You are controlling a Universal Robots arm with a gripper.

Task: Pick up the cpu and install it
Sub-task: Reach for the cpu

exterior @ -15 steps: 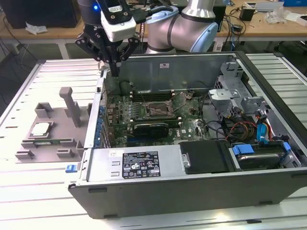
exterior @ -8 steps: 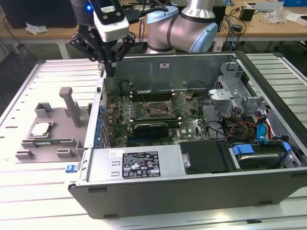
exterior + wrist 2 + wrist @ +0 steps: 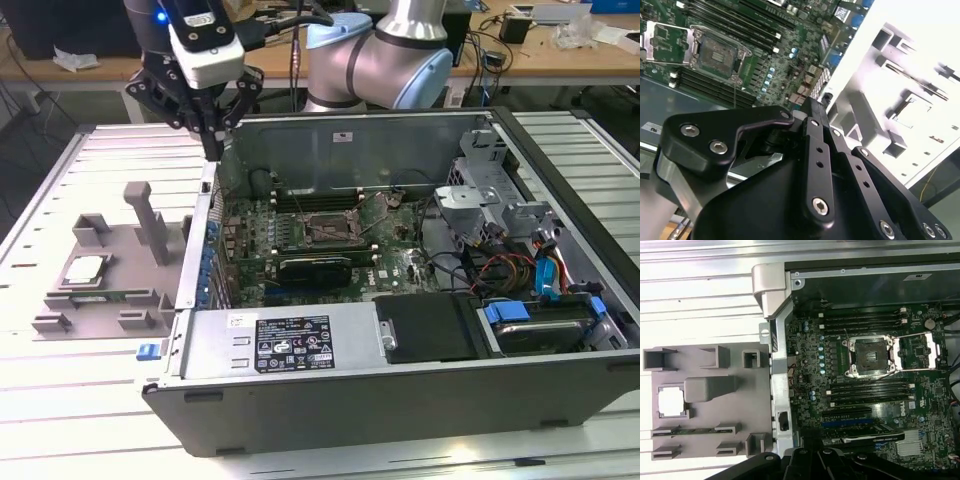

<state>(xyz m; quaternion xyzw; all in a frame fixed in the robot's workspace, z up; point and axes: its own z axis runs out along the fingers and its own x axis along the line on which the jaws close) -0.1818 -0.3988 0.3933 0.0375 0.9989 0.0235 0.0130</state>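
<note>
Exterior view: black linkage jaws on the silver-and-blue robot arm [image 3: 400, 60], pinched together with nothing between them, poised over the open dark grey computer case [image 3: 400, 400] at its wall on the exterior view's left, between board and fixture. Small square silvery cpu [image 3: 85, 270] untouched, seated in a square pocket of the grey plastic fixture tray [image 3: 125, 272] on the white slatted metal table [image 3: 60, 420]; pocket presumably there to keep it located for the pick. Case laid on its side, green motherboard [image 3: 395, 235] facing up for top-down access. White-and-black sticker [image 3: 290, 345] on the silver cover inside the case, print not made out. Second wrist view: jaws meeting at the tips, empty; cpu [image 3: 912, 112] bright in its pocket; square metal-framed socket [image 3: 715, 50] bare. First wrist view: cpu [image 3: 671, 402] in the fixture, well apart from the socket [image 3: 869, 356]; metal load plate [image 3: 915, 350] flipped aside, likely to leave the socket free for seating.
</note>
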